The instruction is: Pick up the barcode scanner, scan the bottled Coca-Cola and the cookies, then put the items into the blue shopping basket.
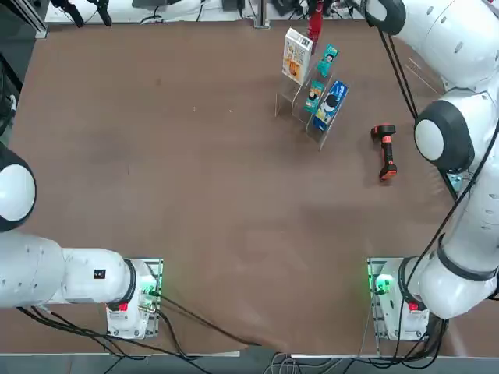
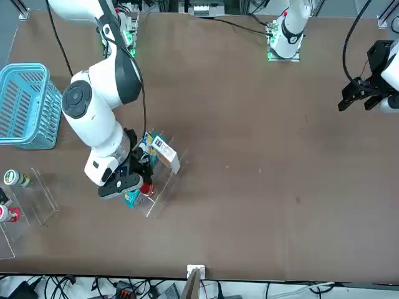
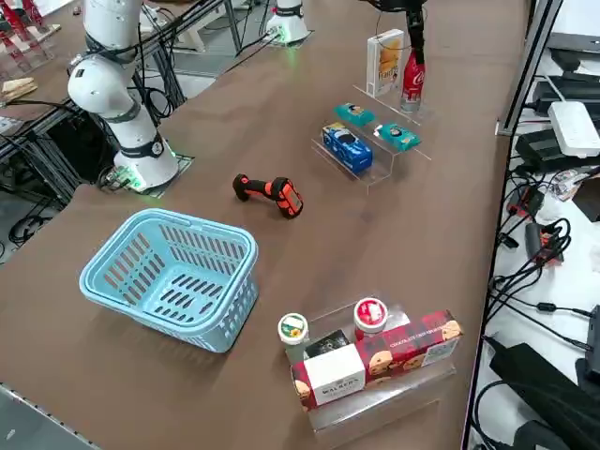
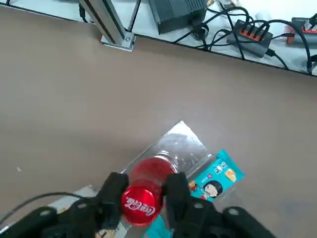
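Observation:
The bottled Coca-Cola [image 3: 411, 82] stands upright on the top step of a clear stand, right beside the cookies [image 3: 386, 62], a white box with a yellow-orange picture. My right gripper [image 4: 144, 184] comes down from above and is shut on the bottle's red cap [image 4: 142, 204], one finger [image 4: 115, 184] on each side. The barcode scanner [image 1: 384, 152], black with orange trim, lies on the table apart from the stand and also shows in the right side view [image 3: 270, 192]. The blue shopping basket [image 3: 169, 277] sits beyond the scanner, nothing inside it.
The stepped clear stand [image 1: 300, 100] also carries small teal packets [image 3: 354, 113] and a blue packet [image 3: 345, 146]. A second clear stand [image 3: 375, 370] near the basket holds two capped bottles and red biscuit boxes. Cables and a power strip [image 4: 257, 30] lie past the table's far edge.

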